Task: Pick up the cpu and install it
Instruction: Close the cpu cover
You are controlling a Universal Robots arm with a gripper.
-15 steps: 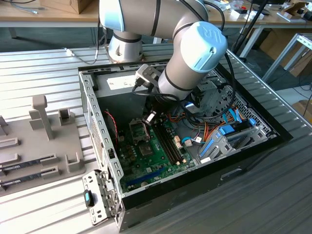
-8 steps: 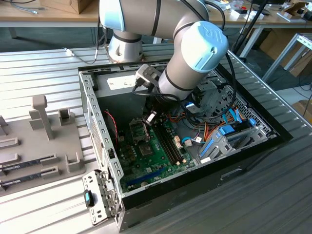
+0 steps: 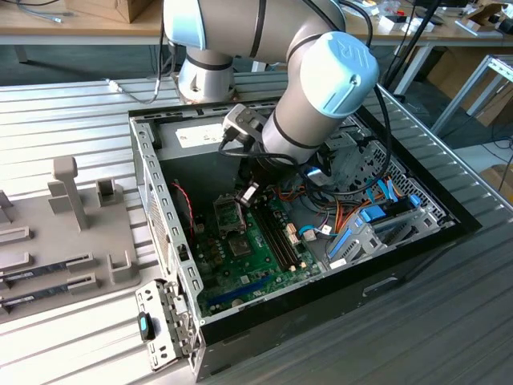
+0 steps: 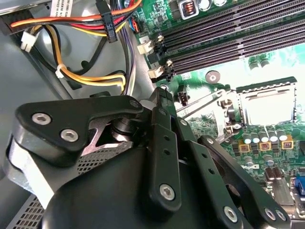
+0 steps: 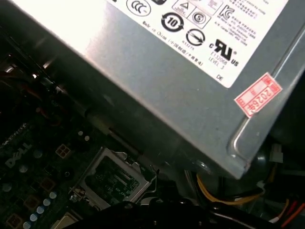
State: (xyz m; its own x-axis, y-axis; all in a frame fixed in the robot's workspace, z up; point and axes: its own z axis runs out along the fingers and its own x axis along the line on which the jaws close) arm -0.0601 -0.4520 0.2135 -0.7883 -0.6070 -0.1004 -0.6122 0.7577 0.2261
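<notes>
Claw fingertips visible; cpu socket discernible.

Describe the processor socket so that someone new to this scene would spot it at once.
Inside the open computer case lies a green motherboard. In the second wrist view, the socket sits on that board, a short way from the long black memory slots. Unlike those narrow slots, it is square, with a metal frame around a pale centre.
</notes>
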